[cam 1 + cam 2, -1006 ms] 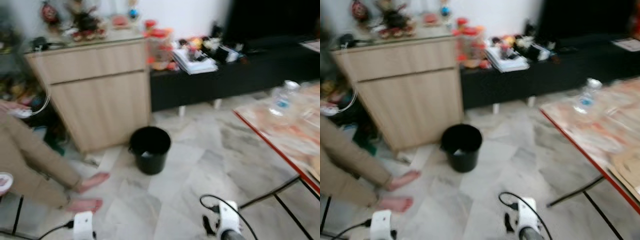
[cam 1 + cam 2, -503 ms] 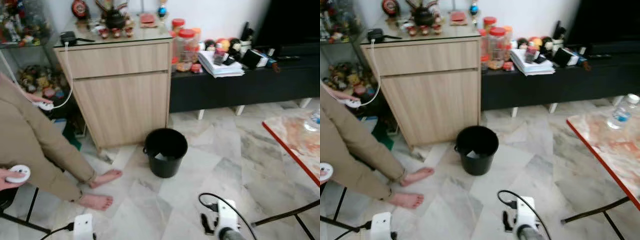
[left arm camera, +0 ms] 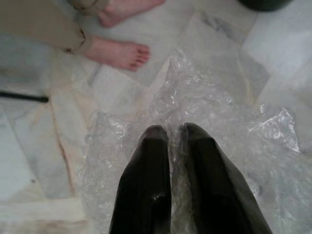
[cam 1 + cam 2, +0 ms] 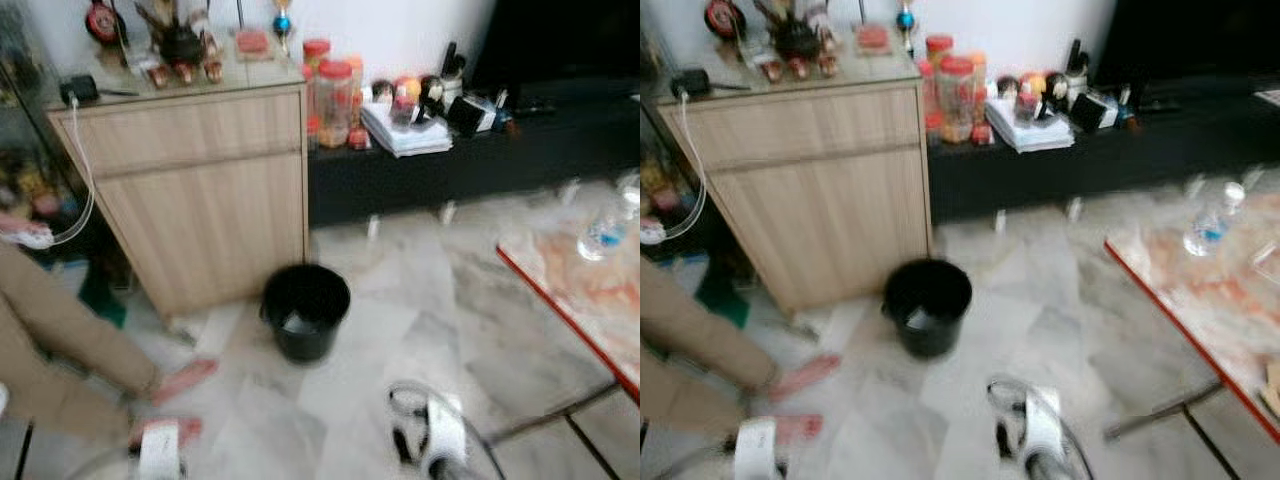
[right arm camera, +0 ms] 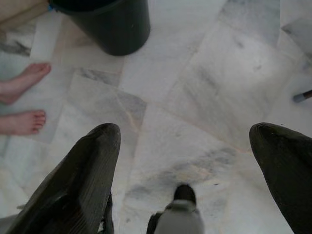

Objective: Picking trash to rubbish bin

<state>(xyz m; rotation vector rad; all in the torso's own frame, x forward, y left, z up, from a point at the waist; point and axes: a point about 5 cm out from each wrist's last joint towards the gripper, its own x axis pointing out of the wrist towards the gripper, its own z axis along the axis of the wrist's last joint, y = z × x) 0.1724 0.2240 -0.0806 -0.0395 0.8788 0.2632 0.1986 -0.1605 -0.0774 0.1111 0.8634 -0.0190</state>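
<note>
The left hand has its two black fingers pressed together on a crumpled sheet of clear bubble wrap, which spreads out around the fingertips and hangs over the pale marble floor. The pinch is at the middle of the sheet, so much loose plastic is free on all sides. Just past the wrap are the two bare feet of a person in beige trousers, who sits at the robot's left side. The right hand is spread wide and holds nothing; it looks down at the same floor, with the round black plastic rubbish bin a little ahead of it. In the head views, which are blurred, the bin stands on the floor in front of a light wooden cabinet, almost straight ahead of the robot, and some pale scrap seems to lie already inside it. At the right is a counter with a red edge, with a clear plastic water bottle on it. The step in hand, I think, is to carry the wrap to the bin. To do it well, the robot should keep the pinch firm, walk until the left hand is above the bin's mouth, keep away from the person's feet, and lower the hand enough that the light, wide sheet does not catch on the rim or float beside it when let go.
</note>
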